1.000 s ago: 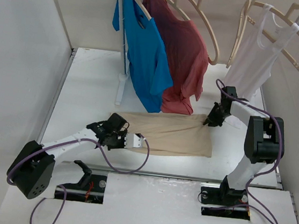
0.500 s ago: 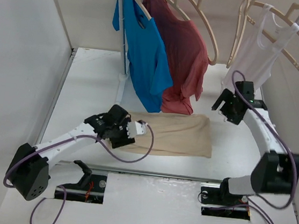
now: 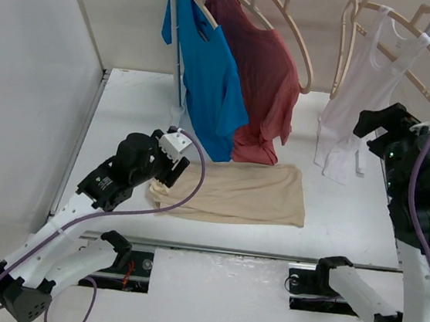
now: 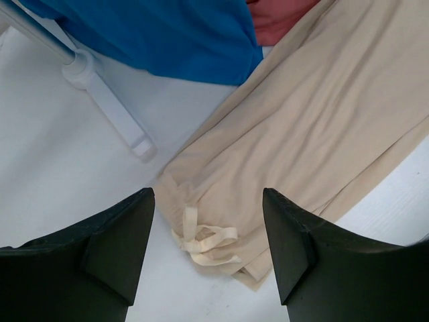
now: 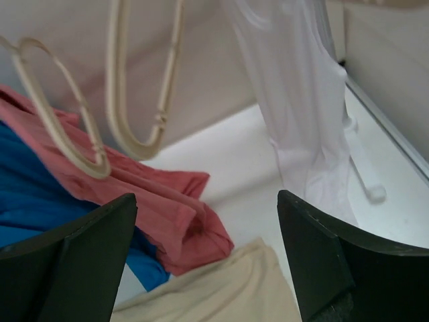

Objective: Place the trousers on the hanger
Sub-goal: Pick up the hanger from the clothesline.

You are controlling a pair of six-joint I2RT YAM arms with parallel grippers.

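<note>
Table carries the trousers, lying flat and folded lengthways near its front edge, just below the blue T-shirt and red T-shirt on the rail, not on any hanger. Big change over the last second: both arms have let go and pulled up. The left gripper was down on the waist end and now hovers above it, jaws well apart with nothing between them. The right gripper was pinching the far right corner and has swung up and back near the white vest, jaws spread wide and also empty. The cloth sits about where it was, maybe a bit smoother. Reads as the lay-out step finished, hanging not started. The hanger hangs bare left of the vest, and the right wrist view faces it, so fetching it looks next. The drawstring lies loose at the waist edge under the left jaws.
</note>
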